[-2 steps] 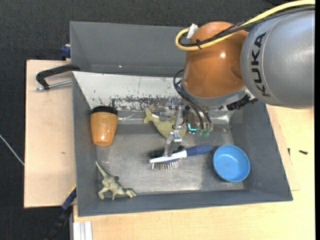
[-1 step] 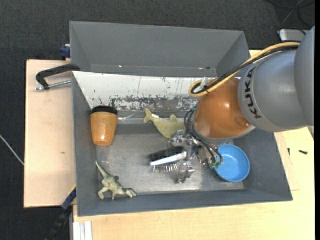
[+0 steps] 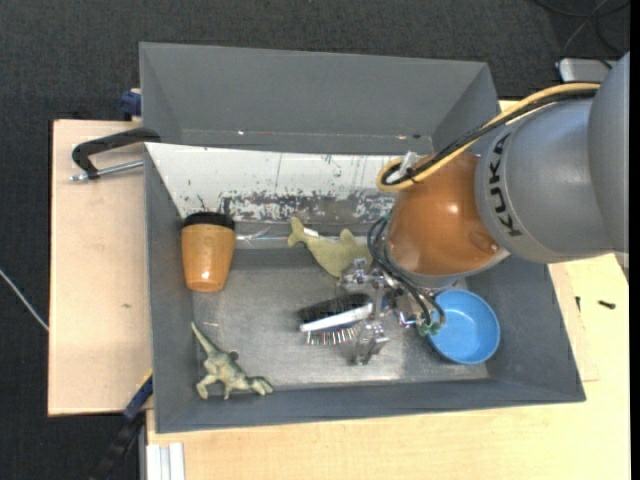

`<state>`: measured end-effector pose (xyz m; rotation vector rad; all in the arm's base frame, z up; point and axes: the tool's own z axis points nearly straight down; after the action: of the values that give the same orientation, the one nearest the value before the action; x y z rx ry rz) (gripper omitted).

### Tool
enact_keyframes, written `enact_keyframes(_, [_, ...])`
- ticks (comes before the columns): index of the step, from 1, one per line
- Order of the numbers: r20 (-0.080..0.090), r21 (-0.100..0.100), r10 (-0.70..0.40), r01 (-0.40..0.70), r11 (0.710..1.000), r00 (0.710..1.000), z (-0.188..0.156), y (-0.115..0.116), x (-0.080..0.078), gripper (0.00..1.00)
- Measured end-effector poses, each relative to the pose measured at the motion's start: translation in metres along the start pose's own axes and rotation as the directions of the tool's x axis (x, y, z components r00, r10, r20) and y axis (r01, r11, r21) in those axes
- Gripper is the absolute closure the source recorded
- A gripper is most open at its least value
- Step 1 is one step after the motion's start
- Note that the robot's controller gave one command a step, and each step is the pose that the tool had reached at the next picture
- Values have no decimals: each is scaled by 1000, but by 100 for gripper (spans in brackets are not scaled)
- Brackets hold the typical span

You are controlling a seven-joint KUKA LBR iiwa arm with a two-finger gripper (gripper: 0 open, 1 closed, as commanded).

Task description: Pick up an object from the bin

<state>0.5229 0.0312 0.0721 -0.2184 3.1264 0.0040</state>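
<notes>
My gripper (image 3: 364, 316) is low in the bin's middle, right of centre, and open. One finger (image 3: 356, 280) stands behind the right end of a black brush with white bristles (image 3: 330, 321), the other finger (image 3: 369, 349) in front of it. The brush lies flat on the bin floor, reaching left from between the fingers. Just behind the gripper lies a pale yellow-green toy animal (image 3: 325, 247). A blue bowl (image 3: 463, 330) sits close to the right of the gripper, partly covered by the wrist.
An orange cup with a black rim (image 3: 207, 253) lies on its side at the left wall. A green toy dinosaur (image 3: 226, 370) lies in the front left corner. The arm and its orange cover hang over the bin's right back part.
</notes>
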Motion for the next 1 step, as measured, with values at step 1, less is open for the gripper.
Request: enact_keyframes(1, [-3,0,1,-1,1000,1000,-1,1,-1,0])
